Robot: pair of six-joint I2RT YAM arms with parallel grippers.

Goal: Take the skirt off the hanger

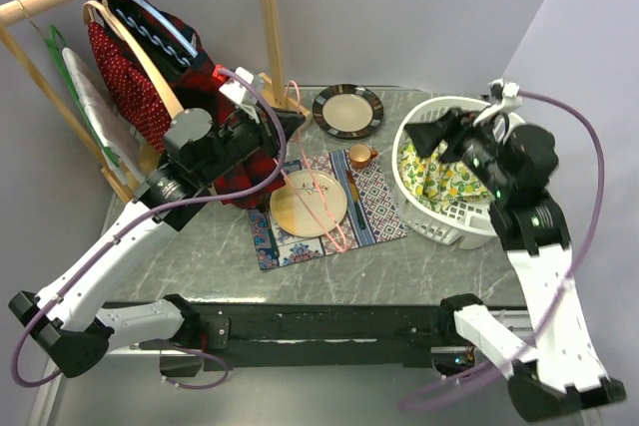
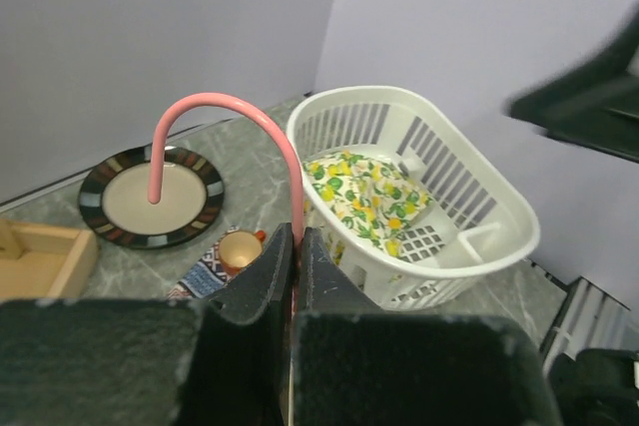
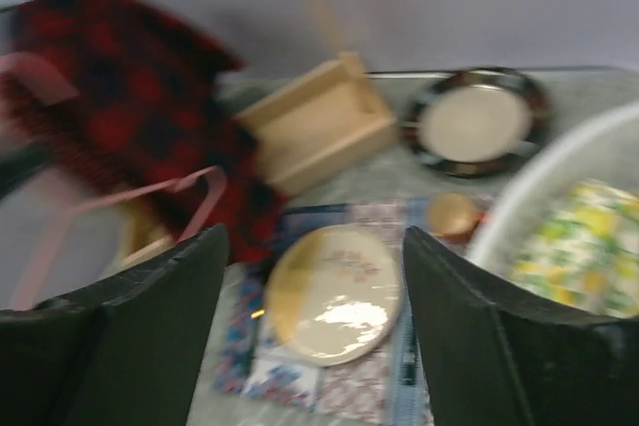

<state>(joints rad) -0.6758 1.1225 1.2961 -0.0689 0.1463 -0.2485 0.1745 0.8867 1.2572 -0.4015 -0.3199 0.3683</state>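
Note:
My left gripper (image 1: 292, 123) (image 2: 297, 246) is shut on the stem of a pink hanger (image 1: 339, 216) (image 2: 215, 102), just below its hook. The hanger's wire hangs down over the tan plate and shows no cloth on it. The skirt (image 1: 444, 179) (image 2: 364, 192) (image 3: 584, 241), a yellow-and-green lemon-print cloth, lies crumpled inside the white laundry basket (image 1: 454, 104) (image 2: 499, 197). Above the basket's left rim my right gripper (image 1: 427, 135) (image 3: 315, 236) stands open with nothing between its fingers. The right wrist view is blurred.
A wooden rack at the back left holds several garments (image 1: 130, 77), and a red plaid one (image 1: 235, 172) hangs by my left arm. A patterned placemat (image 1: 374, 202) carries a tan plate (image 1: 308, 204) and an orange cup (image 1: 360, 155). Behind them are a dark-rimmed plate (image 1: 347, 110) and a wooden box (image 3: 319, 122).

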